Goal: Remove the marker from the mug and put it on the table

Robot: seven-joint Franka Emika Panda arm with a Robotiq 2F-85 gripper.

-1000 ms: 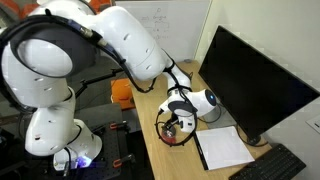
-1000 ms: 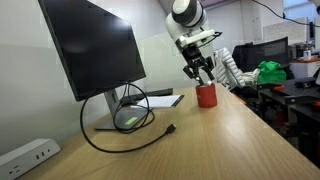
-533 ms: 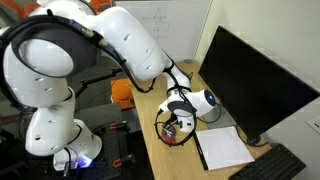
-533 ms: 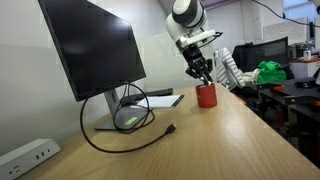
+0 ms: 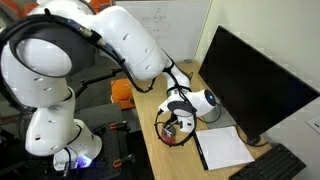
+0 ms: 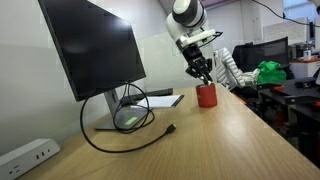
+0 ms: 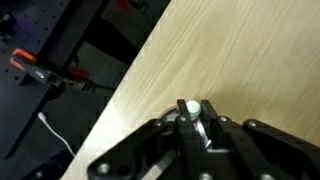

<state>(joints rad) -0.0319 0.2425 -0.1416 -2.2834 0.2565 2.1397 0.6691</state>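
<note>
In an exterior view the gripper (image 5: 177,126) hangs low over the light wood desk (image 5: 170,160) beside the black monitor (image 5: 255,85), and it has hardly moved in a second, so the lift has not begun. In an exterior view it sits just above the red mug (image 6: 207,97), in an office. In the wrist view its fingers look pinched shut on the marker (image 7: 189,107), likely still poking into the mug

The mug (image 6: 206,96) is red, the table (image 6: 225,140) pale tan.
</note>
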